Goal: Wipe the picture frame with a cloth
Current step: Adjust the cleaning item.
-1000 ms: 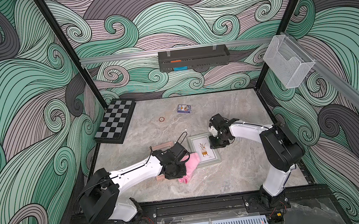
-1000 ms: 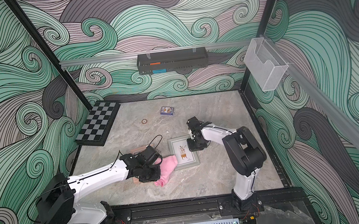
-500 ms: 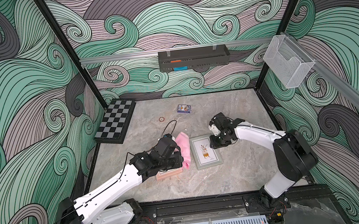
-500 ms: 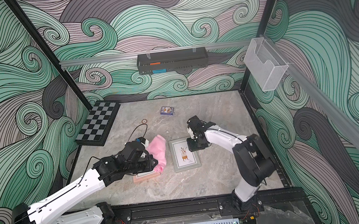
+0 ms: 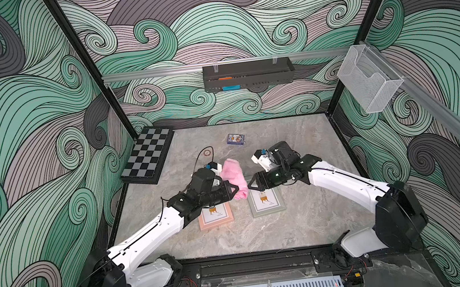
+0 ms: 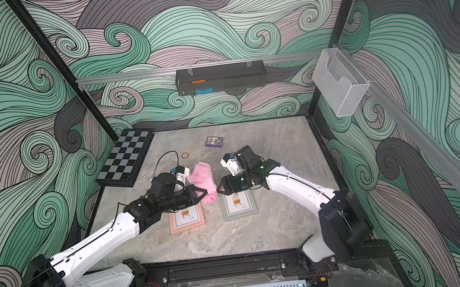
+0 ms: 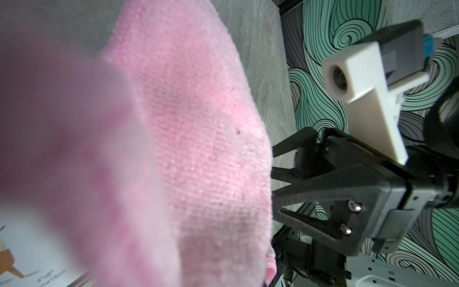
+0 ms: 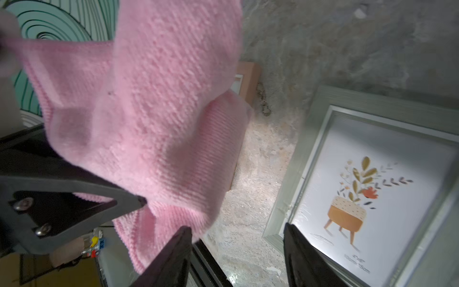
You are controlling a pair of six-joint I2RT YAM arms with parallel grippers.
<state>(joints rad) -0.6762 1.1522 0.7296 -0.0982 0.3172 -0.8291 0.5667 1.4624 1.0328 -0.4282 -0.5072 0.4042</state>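
Left gripper (image 5: 235, 187) is clamping the cloth (image 5: 233, 175), which is hanging bunched in the air between the pink picture frame (image 5: 220, 218) and the grey-green picture frame (image 5: 269, 205). I cannot tell whether it is touching either. The right gripper (image 8: 237, 248) is standing with jaws apart and empty, just beside the cloth's hanging edge, over the grey-green frame's far end. Nothing is pinning that frame, so a wipe is risking sliding it, and the two grippers, tips nearly meeting, are risking a knock or a snagged fold. A second ago the cloth was lying low at that frame's near corner, and the right jaws were standing narrower.
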